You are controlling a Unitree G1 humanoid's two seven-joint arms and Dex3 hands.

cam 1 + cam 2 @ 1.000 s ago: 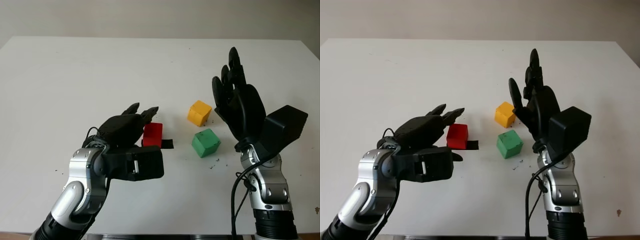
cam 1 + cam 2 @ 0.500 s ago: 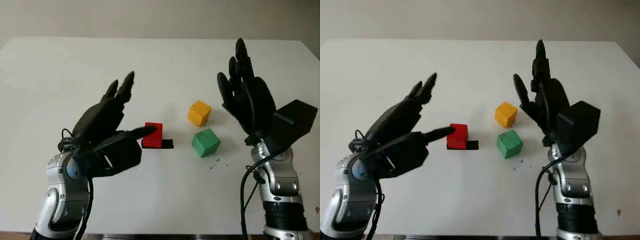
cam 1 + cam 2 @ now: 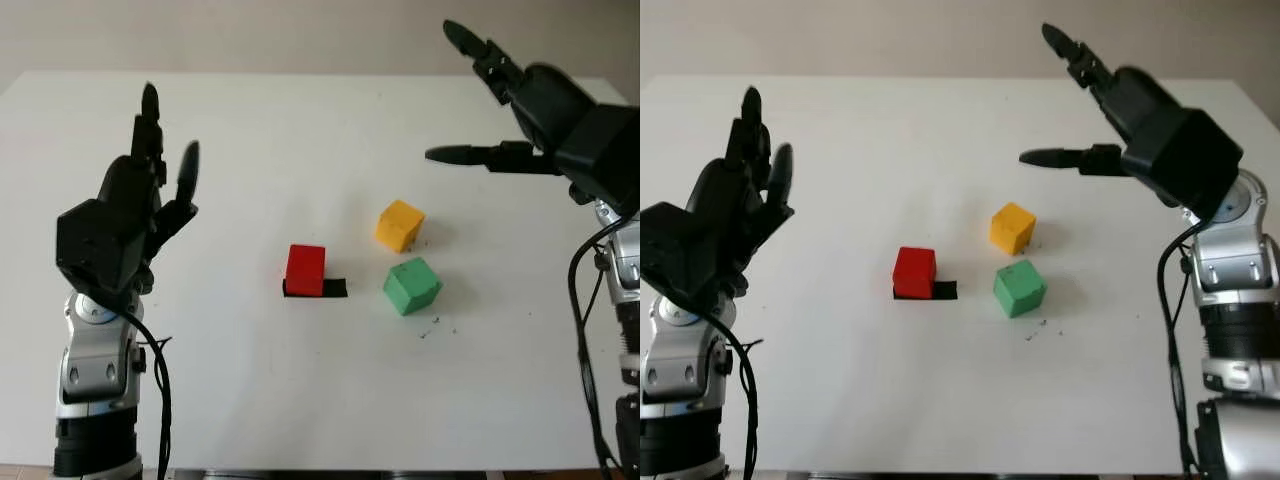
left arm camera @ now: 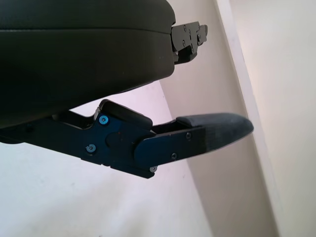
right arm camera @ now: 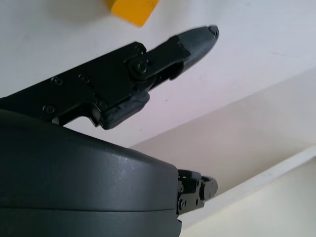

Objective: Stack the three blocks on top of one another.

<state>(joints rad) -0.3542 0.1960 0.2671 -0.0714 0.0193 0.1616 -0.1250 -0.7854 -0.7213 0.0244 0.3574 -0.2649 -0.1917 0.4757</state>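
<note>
Red block (image 3: 305, 269), yellow block (image 3: 399, 225), green block (image 3: 411, 285) separate on worktop (image 3: 300, 400), unstacked. Left robot hand (image 3: 125, 215), right robot hand (image 3: 530, 105) raised, empty, unclenched, likely clearing view.

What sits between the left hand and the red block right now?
Nothing visible. The left hand is open, raised at the table's left side; only bare table lies between it and the red block.

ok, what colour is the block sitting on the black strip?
Red block, on the black strip; clearest in the left eye view.
</note>
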